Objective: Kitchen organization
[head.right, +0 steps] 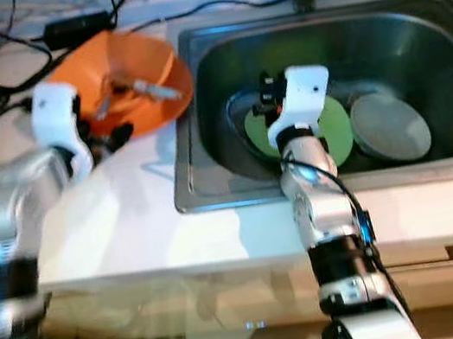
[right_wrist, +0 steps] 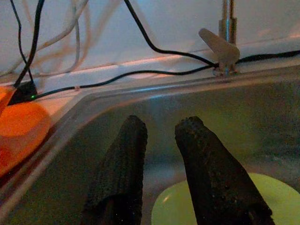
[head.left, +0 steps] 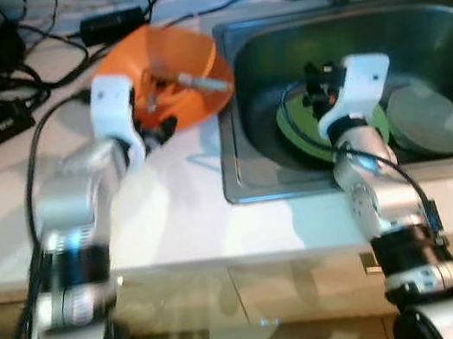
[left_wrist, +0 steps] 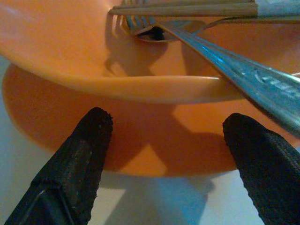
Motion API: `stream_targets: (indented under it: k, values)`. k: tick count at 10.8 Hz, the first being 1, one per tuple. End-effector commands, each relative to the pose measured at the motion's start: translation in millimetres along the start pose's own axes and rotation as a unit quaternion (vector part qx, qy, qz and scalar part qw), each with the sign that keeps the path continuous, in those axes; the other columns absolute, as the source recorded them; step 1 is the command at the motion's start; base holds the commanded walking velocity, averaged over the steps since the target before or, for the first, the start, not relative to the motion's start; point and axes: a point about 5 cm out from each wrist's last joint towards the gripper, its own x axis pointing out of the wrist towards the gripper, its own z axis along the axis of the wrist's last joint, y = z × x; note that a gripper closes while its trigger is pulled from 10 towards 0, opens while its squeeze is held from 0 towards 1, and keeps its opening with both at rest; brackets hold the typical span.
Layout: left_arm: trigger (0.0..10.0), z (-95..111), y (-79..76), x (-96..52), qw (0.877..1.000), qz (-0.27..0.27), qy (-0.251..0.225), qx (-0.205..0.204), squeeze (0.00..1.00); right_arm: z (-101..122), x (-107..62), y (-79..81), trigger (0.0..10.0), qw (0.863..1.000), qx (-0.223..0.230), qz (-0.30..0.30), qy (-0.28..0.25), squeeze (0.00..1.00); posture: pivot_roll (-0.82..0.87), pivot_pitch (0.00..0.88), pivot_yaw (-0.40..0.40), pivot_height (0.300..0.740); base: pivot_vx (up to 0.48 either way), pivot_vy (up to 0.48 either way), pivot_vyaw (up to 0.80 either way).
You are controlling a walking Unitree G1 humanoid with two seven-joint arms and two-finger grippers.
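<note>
On the white counter point(head.left: 180, 204) left of the sink point(head.left: 235, 115): orange bowl point(head.left: 180, 55) holding cutlery point(left_wrist: 225, 61), left gripper point(left_wrist: 168, 154) spread wide at its rim; right gripper point(right_wrist: 157, 154), fingers slightly parted, empty, above the sink's green plate point(head.right: 338, 128).

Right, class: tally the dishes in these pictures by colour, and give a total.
Orange bowl: 1
Orange plate: 1
Green plate: 1
Grey plate: 1
Total: 4
</note>
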Motion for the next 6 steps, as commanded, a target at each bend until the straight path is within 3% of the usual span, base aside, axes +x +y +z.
stream_targets:
  k: [1, 4, 6]
  values:
    - [10.0, -24, -2.8, -4.9, 0.998, -0.001, 0.062, -0.018, 0.0, 4, 4.2, 3.4, 10.0, 1.0, 0.006, 0.007, -0.012, 0.0, 0.25, 0.102, 0.03, 0.74, 0.0, 0.0, 0.0]
    - [10.0, -16, -10.3, -29.2, 0.998, -0.004, 0.056, -0.018, 0.0, 3, 9.9, 5.2, 10.0, 1.0, 0.009, 0.012, -0.015, 0.0, 0.29, 0.093, 0.022, 0.74, 0.0, 0.0, 0.0]
    - [10.0, -26, -23.9, -43.2, 0.997, -0.025, 0.074, -0.024, 0.0, 2, 12.9, 5.3, 10.0, 1.0, 0.01, 0.015, -0.016, 0.0, 0.3, 0.101, 0.01, 0.74, 0.0, 0.0, 0.0]
